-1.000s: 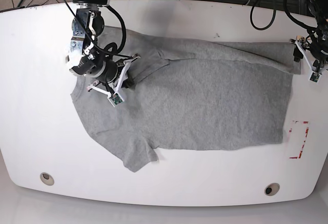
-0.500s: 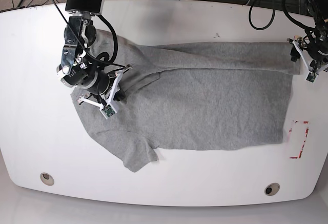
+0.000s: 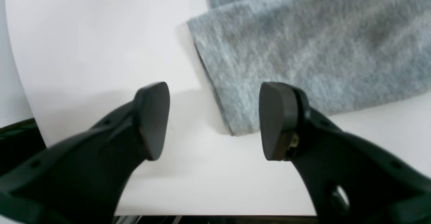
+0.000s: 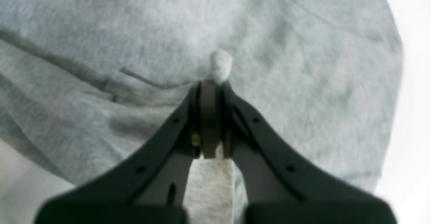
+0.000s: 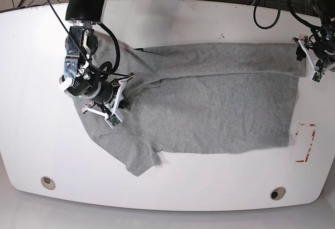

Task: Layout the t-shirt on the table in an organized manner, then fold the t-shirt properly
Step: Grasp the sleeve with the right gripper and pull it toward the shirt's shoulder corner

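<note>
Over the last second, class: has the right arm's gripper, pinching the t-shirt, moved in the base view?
Yes. The right gripper, fingers shut on the t-shirt, has drifted toward the table's left edge and slightly nearer the left grommet hole.

No words, brand names or numbers can be read in any of the views. The heather-grey short-sleeved cotton t-shirt (image 5: 209, 103) shows only plain fabric, with no lettering on the side facing up. The one sign in sight is a rectangle outlined in red (image 5: 305, 142) on the glossy white counter (image 5: 209, 187), just beside the t-shirt's lower hem corner toward the counter's edge; it carries no legible characters. The small tags on the arm mounts are too small to read.
</note>
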Robot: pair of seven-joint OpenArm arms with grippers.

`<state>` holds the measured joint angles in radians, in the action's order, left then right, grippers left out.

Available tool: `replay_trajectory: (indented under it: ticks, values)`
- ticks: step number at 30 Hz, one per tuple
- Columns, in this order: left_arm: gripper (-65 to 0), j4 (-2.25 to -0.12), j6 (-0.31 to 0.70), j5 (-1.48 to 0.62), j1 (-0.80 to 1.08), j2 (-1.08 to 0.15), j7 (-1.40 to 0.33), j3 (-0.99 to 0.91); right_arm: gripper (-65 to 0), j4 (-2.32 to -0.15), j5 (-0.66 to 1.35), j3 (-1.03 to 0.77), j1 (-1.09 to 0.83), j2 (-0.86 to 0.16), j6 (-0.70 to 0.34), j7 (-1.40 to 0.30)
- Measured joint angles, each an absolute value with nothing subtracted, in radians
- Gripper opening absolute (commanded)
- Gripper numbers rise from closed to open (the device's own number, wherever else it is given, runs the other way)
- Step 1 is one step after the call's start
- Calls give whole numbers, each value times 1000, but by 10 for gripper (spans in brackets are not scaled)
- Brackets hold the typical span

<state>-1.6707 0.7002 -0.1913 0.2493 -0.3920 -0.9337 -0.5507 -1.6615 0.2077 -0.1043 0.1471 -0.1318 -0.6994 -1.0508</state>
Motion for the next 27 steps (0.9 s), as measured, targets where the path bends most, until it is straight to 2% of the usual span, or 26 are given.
replay_trajectory:
  ticks: [14,17,20,26,27]
  values:
    - [-258,-1671,700,-191,250,-396,-935,-551,-642,-1561,213,-36,255,-169,-699,-1043]
    - [-258,-1671,700,-191,250,-397,-934,-551,-618,-1537,211,-37,274,-187,-699,-1043]
    - [-258,-1671,700,-191,249,-397,-934,-551,-522,-1530,210,-38,284,-205,-699,-1043]
    - [-258,-1671,700,-191,250,-397,-934,-551,-243,-1545,209,-39,284,-230,-699,-1042]
    - [-258,-1671,701,-191,250,-397,-934,-551,-216,-1558,211,-41,277,-237,-700,-1041]
